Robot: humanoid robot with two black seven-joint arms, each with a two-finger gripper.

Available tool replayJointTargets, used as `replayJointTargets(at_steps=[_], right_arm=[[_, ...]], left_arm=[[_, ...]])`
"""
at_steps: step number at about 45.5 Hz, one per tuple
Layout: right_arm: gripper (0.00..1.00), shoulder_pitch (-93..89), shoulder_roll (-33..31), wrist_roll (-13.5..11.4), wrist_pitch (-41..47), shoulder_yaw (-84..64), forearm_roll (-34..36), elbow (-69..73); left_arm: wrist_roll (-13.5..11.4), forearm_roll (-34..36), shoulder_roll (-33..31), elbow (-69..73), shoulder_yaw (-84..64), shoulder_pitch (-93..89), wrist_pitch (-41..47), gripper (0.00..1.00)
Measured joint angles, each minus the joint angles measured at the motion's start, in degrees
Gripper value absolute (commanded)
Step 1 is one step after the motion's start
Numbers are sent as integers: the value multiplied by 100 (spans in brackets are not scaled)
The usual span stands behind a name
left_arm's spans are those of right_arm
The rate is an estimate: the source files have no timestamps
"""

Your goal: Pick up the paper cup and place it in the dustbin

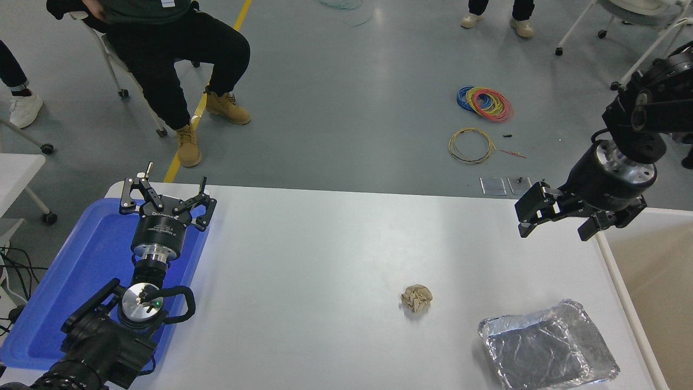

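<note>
Although the task names a paper cup, none shows on the desk point(325, 244) in the head view, so the right pincer point(557, 219), empty with fingers apart beside the dustbin point(614, 271), might wrongly take the crumpled brown paper ball point(416, 298). Its wrist could also clip that rim. Parked over the blue tray point(92, 254), the left pincer point(165, 197) is spread wide.

On the white table point(325, 260): one crumpled brown paper ball point(416, 298), one silver foil tray point(548, 346), one blue plastic tray point(89, 271); one dustbin point(622, 281) stands beside it.

Dustbin point(622, 281) cut off at right edge; seated person point(178, 43) cropped at top (head unseen).
</note>
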Motion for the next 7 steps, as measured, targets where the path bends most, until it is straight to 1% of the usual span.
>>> replayJointTargets(at_steps=[7], right_arm=[[100,-33,12,0,6,1,19,-2]], left_arm=[[0,0,0,0,0,0,0,100]])
